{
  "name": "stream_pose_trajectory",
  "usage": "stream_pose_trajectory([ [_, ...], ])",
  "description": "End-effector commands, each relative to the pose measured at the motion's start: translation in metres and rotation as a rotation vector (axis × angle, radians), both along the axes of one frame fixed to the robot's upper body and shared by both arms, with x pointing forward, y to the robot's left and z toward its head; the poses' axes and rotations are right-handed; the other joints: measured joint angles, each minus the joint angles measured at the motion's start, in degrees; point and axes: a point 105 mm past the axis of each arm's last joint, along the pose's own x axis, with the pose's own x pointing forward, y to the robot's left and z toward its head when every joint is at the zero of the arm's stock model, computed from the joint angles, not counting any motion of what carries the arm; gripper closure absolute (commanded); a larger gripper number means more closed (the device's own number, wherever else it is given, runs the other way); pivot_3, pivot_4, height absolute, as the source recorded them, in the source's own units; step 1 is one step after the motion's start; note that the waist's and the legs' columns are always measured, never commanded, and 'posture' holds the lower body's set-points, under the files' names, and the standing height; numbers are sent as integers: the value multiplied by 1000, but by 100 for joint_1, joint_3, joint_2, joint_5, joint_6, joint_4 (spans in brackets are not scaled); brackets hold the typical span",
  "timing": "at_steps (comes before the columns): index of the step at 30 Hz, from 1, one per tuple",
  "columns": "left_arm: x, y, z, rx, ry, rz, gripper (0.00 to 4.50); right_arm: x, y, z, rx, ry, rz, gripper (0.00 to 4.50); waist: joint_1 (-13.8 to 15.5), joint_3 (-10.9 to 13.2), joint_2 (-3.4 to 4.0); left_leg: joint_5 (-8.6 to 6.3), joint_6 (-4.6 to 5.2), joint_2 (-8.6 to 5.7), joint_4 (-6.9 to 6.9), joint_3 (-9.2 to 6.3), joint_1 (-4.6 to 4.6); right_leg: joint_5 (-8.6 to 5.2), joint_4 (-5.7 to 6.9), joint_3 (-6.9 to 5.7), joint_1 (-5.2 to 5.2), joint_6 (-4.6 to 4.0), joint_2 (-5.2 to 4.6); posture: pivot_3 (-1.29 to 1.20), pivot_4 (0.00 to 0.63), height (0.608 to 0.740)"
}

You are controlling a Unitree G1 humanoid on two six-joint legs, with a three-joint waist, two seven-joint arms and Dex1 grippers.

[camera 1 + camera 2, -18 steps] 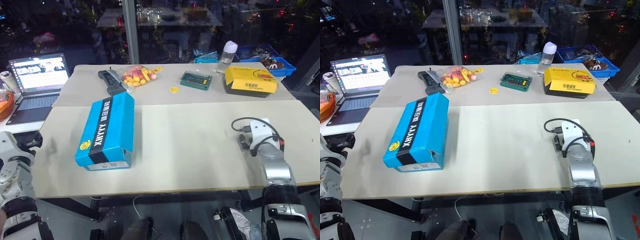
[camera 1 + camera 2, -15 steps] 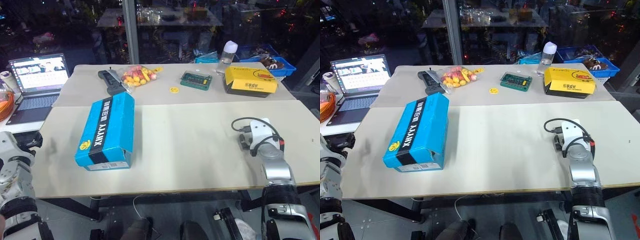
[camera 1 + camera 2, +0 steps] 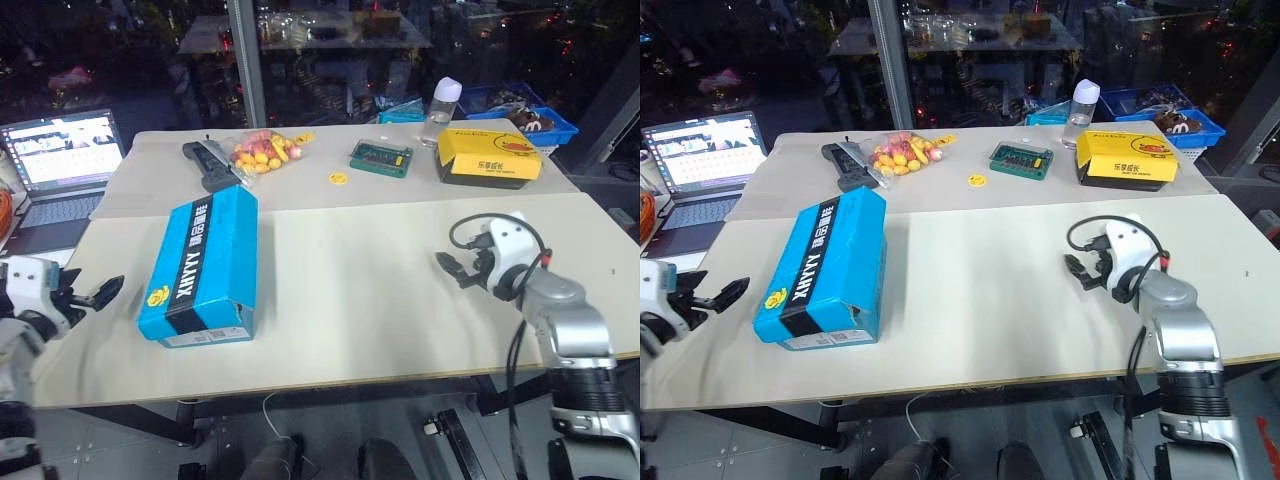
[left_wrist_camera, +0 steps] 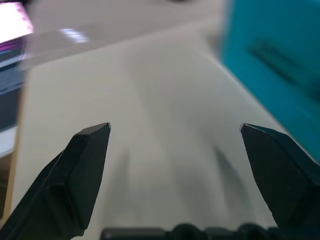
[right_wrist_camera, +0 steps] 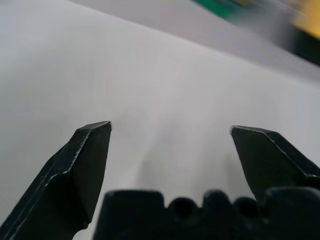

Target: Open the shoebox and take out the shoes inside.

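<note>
Shoebox [image 3: 200, 263] lid shut, left gripper [image 3: 98, 292] just left, right gripper [image 3: 452, 268] well right, both spread empty to flank it.

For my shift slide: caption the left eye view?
Closed blue shoebox on the table, with the open left gripper and open right gripper flanking it, apart.

Silver-grey segmented forearms end in white wrist housings looped by black cables, each carrying a left gripper [image 3: 100, 292] and right gripper [image 3: 452, 268] of two tapered black fingers.
</note>
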Motion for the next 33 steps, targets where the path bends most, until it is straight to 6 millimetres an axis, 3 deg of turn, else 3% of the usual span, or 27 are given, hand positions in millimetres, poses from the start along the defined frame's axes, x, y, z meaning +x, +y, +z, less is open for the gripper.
stream_pose_trajectory([
  [1,-7,-6,13,18,45,-124,701,-24,53,1,-22,18,298,1333,8,0,0,-2,0,7,-2,0,5,0,-7,-4,4,0,1,0,150,738],
  [6,-4,-13,13,59,92,-195,2447,-13,91,-7,-84,2,391,3074,71,2,0,-5,-6,12,0,1,3,2,-10,-13,0,-1,-4,0,150,738],
  [10,3,-21,13,65,82,-214,4030,-2,104,-13,-121,-15,410,4486,118,2,-1,-5,-7,13,-1,1,2,7,-10,-23,-2,-8,-1,0,150,738],
  [12,6,-24,11,71,76,-218,4492,5,107,-19,-150,-16,398,4500,121,2,-1,-6,-6,10,-1,1,0,11,-10,-25,-3,-15,-1,0,150,738],
  [16,14,-32,0,95,79,-211,4492,25,116,-32,-214,-15,342,4500,102,2,-1,-9,-1,6,-2,4,0,13,-5,-29,-12,-19,-1,0,150,738],
  [22,34,-73,-20,120,80,-310,4492,50,163,-32,-168,-43,293,4500,48,2,-1,-4,-8,13,1,5,2,19,15,-30,-24,-29,16,0,150,738],
  [30,52,-105,-17,149,66,-432,4492,44,202,-35,-140,-44,378,4500,102,2,-2,-1,-11,12,4,5,-1,28,40,-39,-44,-43,22,0,150,738],
  [33,61,-121,-14,158,53,-492,4492,38,206,-39,-144,-36,406,4500,91,1,-2,0,-13,12,7,5,-1,28,42,-43,-45,-44,22,0,150,738],
])
